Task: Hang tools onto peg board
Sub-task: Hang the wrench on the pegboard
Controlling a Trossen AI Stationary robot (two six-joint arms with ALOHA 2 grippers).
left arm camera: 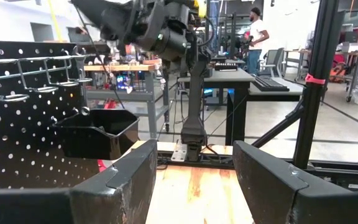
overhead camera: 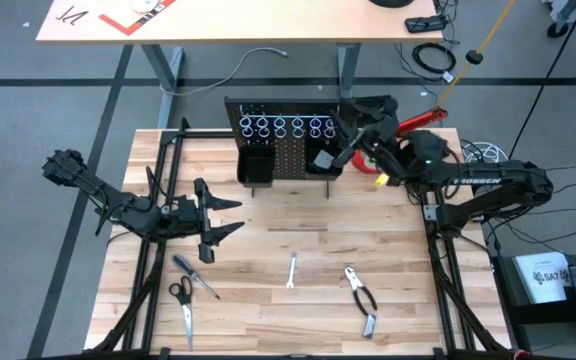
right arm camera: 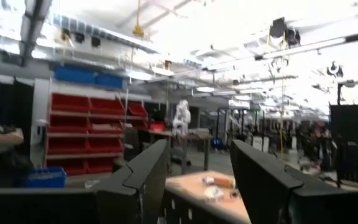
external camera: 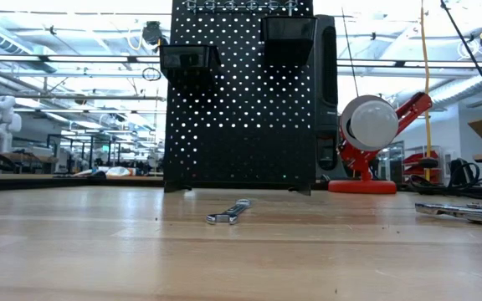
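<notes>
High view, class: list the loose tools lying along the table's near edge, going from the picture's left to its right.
Scissors → screwdriver → wrench → pliers → small metal piece.

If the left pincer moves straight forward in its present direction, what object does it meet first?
Probably the right arm's base post, straight ahead between the open left pincer fingers; the peg board and its black bin lie beside that line. Depth is uncertain.

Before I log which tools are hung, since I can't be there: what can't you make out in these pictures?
- Rings on the peg board: high view, too small to tell whether any tool hangs there.
- Bin contents: high view, I can't tell what the grey thing in the right bin is; low view sees only its underside.
- Pliers: low view, cut off by the right edge.
- Scissors, screwdriver: out of the low view.
</notes>
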